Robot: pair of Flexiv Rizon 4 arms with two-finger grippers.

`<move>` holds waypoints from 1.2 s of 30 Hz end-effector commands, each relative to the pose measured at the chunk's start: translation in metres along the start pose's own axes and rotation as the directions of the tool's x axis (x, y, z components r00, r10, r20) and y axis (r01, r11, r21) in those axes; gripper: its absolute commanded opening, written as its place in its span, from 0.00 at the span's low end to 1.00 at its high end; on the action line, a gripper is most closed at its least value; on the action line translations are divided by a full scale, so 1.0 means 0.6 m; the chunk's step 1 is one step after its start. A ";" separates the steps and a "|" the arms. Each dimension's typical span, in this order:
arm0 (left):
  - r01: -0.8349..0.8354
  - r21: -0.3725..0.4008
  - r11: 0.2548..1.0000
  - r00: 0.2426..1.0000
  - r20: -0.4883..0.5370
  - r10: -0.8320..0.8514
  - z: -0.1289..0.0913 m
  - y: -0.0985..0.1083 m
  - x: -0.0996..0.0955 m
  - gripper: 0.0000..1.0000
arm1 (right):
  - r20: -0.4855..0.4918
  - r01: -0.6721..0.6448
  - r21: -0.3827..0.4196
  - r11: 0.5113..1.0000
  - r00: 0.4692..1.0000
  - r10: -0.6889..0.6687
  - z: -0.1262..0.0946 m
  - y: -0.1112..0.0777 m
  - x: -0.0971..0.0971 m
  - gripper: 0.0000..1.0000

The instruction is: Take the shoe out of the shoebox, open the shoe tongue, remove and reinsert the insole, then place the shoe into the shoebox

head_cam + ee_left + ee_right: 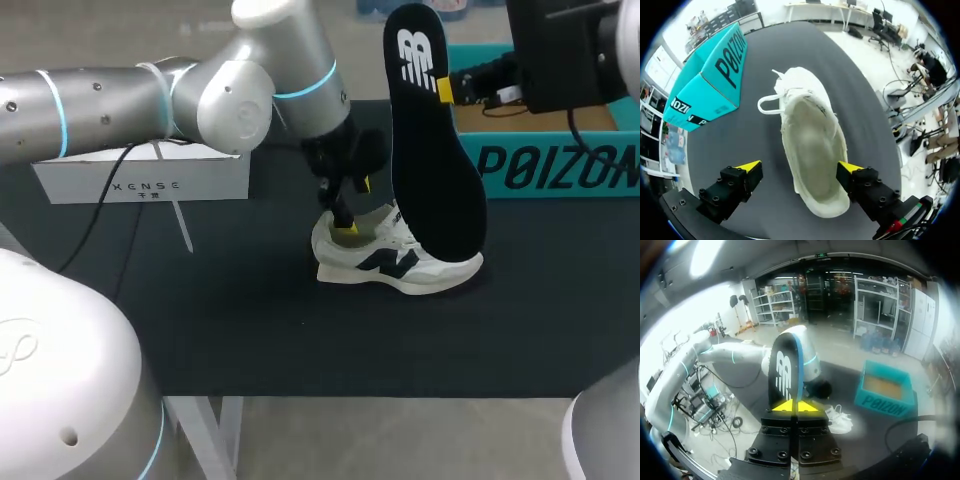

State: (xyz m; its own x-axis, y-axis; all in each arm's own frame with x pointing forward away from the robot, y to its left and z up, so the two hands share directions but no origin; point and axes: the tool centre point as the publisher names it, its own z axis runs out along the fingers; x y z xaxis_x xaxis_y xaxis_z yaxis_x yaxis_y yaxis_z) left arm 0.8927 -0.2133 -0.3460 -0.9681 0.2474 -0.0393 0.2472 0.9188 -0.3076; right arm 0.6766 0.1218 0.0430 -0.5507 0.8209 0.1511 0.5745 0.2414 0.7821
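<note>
Big black lettering on the side of the teal shoebox (545, 165), small print on the white box (140, 180), white logo on the insole (430, 150).

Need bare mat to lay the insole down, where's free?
Free: the mat strip between shoe and the table's near edge, and the patch between shoe and white box. Crowded: at the shoe, left gripper over its heel, insole in the right gripper over its toe, shoebox behind.

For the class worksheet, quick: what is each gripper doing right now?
Left gripper: open, over the shoe.
Right gripper: shut on the insole.
</note>
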 end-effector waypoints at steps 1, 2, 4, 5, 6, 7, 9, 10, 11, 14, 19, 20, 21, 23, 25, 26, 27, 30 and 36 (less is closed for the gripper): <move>0.006 -0.025 1.000 1.000 -0.019 -0.006 0.048 0.002 -0.018 1.00 | 0.001 -0.001 0.005 1.000 1.000 0.001 0.004 0.005 0.002 0.00; 0.015 -0.024 1.000 0.999 -0.028 -0.015 0.053 0.004 -0.019 1.00 | 0.001 -0.001 0.005 1.000 1.000 0.001 0.004 0.005 0.002 0.00; 0.025 -0.023 0.999 0.999 -0.040 -0.026 0.063 0.009 -0.021 1.00 | 0.001 -0.001 0.005 1.000 1.000 0.001 0.004 0.005 0.002 0.00; 0.026 -0.026 0.999 0.999 -0.038 -0.027 0.067 0.011 -0.022 1.00 | 0.001 -0.001 0.005 1.000 1.000 0.001 0.004 0.005 0.002 0.00; 0.026 -0.035 0.999 0.999 -0.033 -0.027 0.071 0.012 -0.022 1.00 | 0.001 -0.001 0.005 1.000 1.000 0.001 0.004 0.005 0.002 0.00; 0.030 -0.030 0.999 0.998 -0.047 -0.031 0.074 0.013 -0.021 1.00 | 0.001 -0.001 0.005 1.000 1.000 0.001 0.004 0.005 0.002 0.00; 0.029 -0.036 0.999 0.999 -0.044 -0.030 0.077 0.014 -0.021 1.00 | 0.001 -0.001 0.005 1.000 1.000 0.001 0.004 0.005 0.002 0.00; 0.028 -0.038 0.999 0.998 -0.055 -0.030 0.079 0.015 -0.020 1.00 | 0.001 -0.001 0.005 1.000 1.000 0.001 0.004 0.005 0.002 0.00; 0.026 -0.039 0.999 0.998 -0.055 -0.029 0.079 0.015 -0.020 1.00 | 0.001 -0.001 0.005 1.000 1.000 0.001 0.004 0.005 0.002 0.00; 0.020 -0.040 0.999 0.997 -0.069 -0.023 0.080 0.016 -0.018 0.00 | 0.001 -0.001 0.005 1.000 1.000 0.001 0.004 0.005 0.002 0.00; 0.013 -0.042 0.999 0.996 -0.093 -0.017 0.083 0.017 -0.014 0.00 | 0.001 -0.001 0.005 1.000 1.000 0.001 0.004 0.005 0.002 0.00; 0.011 -0.044 0.999 0.995 -0.096 -0.015 0.084 0.017 -0.014 0.00 | 0.001 -0.001 0.005 1.000 1.000 0.001 0.004 0.005 0.002 0.00; 0.008 -0.045 0.999 0.995 -0.101 -0.013 0.084 0.017 -0.013 0.00 | 0.001 -0.001 0.005 1.000 1.000 0.001 0.004 0.005 0.002 0.00; 0.006 -0.049 0.999 0.994 -0.108 -0.012 0.085 0.016 -0.012 0.00 | 0.001 -0.001 0.005 1.000 1.000 0.001 0.004 0.005 0.002 0.00; 0.005 -0.050 0.999 0.994 -0.112 -0.011 0.086 0.016 -0.011 0.00 | 0.001 -0.001 0.005 1.000 1.000 0.001 0.004 0.005 0.002 0.00; 0.004 -0.053 0.999 0.993 -0.115 -0.010 0.087 0.016 -0.011 0.00 | 0.001 -0.001 0.005 1.000 1.000 0.001 0.004 0.005 0.002 0.00; 0.004 -0.054 0.999 0.993 -0.117 -0.010 0.088 0.017 -0.011 0.00 | 0.001 -0.001 0.005 1.000 1.000 0.001 0.004 0.005 0.002 0.00; 0.003 -0.057 0.998 0.992 -0.130 -0.010 0.092 0.018 -0.009 0.00 | 0.001 -0.001 0.005 1.000 1.000 0.001 0.004 0.005 0.002 0.00; -0.004 -0.058 0.998 0.989 -0.146 -0.005 0.095 0.019 -0.004 0.00 | 0.001 -0.001 0.005 1.000 1.000 0.001 0.004 0.005 0.002 0.00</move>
State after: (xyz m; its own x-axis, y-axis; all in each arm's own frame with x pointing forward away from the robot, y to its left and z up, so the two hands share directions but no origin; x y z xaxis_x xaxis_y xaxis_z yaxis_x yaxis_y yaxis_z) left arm 0.8958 -0.2200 -0.3990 -0.9551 0.2808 0.0948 0.2498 0.9348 -0.2526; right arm 0.6770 0.1229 0.0433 -0.5500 0.8215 0.1503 0.5750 0.2419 0.7816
